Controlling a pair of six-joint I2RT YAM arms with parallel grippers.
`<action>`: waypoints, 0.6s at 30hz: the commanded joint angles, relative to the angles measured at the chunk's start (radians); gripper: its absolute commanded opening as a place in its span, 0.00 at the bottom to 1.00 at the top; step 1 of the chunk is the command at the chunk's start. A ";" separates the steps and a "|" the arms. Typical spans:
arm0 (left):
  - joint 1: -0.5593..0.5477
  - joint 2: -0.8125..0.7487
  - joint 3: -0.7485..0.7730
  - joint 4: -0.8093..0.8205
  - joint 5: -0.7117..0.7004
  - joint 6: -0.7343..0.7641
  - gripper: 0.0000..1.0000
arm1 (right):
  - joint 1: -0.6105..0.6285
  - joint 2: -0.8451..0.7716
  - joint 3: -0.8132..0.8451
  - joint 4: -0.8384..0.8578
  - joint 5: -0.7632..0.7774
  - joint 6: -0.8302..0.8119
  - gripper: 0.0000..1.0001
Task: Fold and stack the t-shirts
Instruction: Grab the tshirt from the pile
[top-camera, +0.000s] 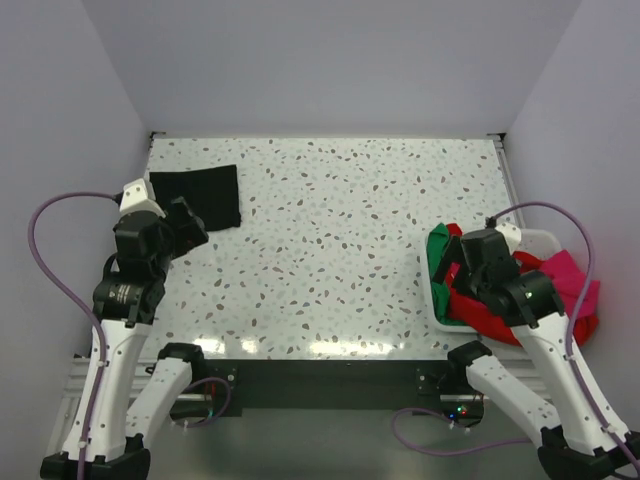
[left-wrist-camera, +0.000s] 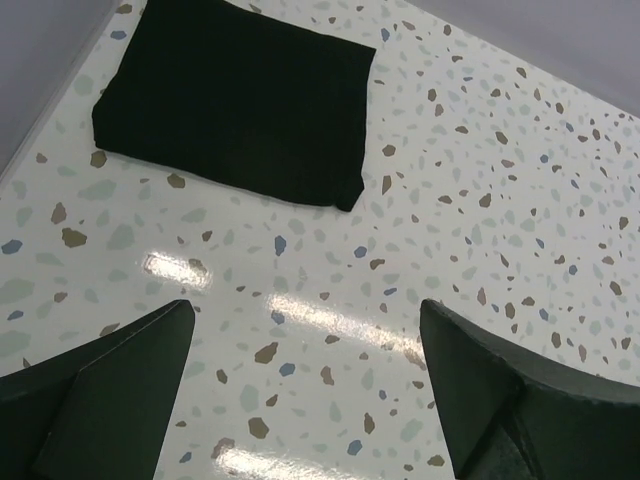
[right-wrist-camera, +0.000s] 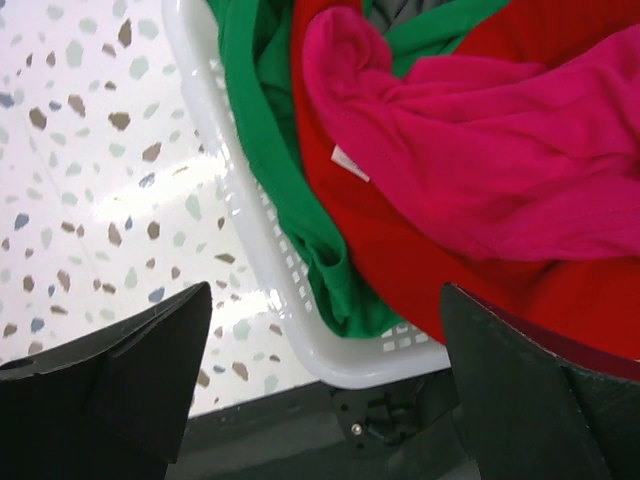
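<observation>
The left gripper stands wide open, its two dark fingers spread at the lower corners of the left wrist view with bare speckled table between them. It holds nothing and touches nothing. The black t-shirt lies folded into a neat rectangle at the upper left of that view, apart from the fingers.

The right gripper is spread just as wide and is empty too. It hangs above the near corner of the white lattice basket, which sits at the right of the overhead frame. I cannot tell whether its fingers brush the cloth.

The overhead camera shows the whole layout: the black shirt in the upper left of the tabletop, the basket at the right edge, the two well apart. The right wrist camera shows how the basket's load lies: a green t-shirt draped against the basket wall, a red t-shirt beside it, and the magenta-pink t-shirt crumpled on top of the red. A small white tag shows on the red cloth.
</observation>
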 joint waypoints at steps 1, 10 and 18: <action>0.001 0.016 0.035 0.094 -0.044 0.014 1.00 | -0.003 0.016 -0.027 0.088 0.148 0.013 0.99; 0.001 0.086 0.056 0.177 -0.030 0.046 1.00 | -0.022 0.132 -0.061 0.217 0.214 0.072 0.99; 0.001 0.142 0.062 0.137 -0.044 0.041 1.00 | -0.164 0.243 -0.084 0.340 0.097 0.056 0.85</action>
